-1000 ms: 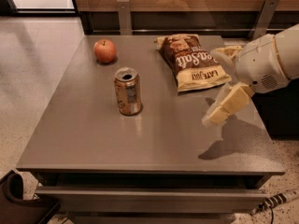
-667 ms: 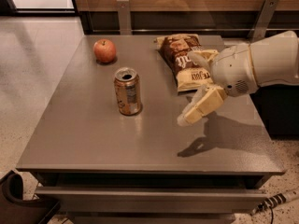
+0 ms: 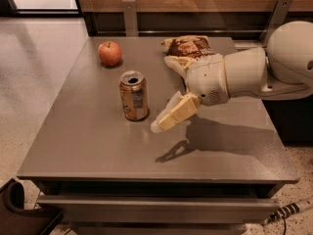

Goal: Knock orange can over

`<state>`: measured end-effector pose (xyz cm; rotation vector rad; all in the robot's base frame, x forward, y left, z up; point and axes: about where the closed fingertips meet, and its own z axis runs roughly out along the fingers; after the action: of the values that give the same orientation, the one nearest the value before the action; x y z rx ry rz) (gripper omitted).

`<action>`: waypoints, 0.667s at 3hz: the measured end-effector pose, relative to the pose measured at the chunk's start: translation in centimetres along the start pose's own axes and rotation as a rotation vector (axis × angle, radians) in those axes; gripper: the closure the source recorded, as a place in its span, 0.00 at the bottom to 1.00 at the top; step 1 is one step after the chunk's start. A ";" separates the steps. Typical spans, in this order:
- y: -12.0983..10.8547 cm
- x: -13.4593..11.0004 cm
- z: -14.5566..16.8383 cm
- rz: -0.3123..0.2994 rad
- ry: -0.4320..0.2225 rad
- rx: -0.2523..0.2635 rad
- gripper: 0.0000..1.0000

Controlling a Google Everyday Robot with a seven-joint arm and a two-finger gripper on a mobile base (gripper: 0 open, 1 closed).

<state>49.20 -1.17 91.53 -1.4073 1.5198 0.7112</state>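
The orange can (image 3: 134, 96) stands upright on the grey table (image 3: 93, 146), left of centre, with its silver top and open tab hole facing up. My gripper (image 3: 159, 125) hangs from the white arm that comes in from the right. It points down and left, just above the table. Its tips are a short gap to the right of the can's base and do not touch it. The fingers are wide open, and nothing is held.
A red apple (image 3: 110, 53) sits at the back left of the table. A brown chip bag (image 3: 191, 48) lies at the back, partly behind the arm. A wooden wall with metal brackets runs behind the table. The floor lies to the left.
The gripper has moved left across the table and lower, from beside the chip bag to close beside the can. The can and apple have not moved.
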 end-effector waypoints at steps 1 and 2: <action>-0.2 0.0 0.1 0.003 -0.010 0.004 0.00; -2.4 0.1 1.6 0.033 -0.113 0.037 0.00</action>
<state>51.89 -0.29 91.17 -1.2954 1.4635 0.7657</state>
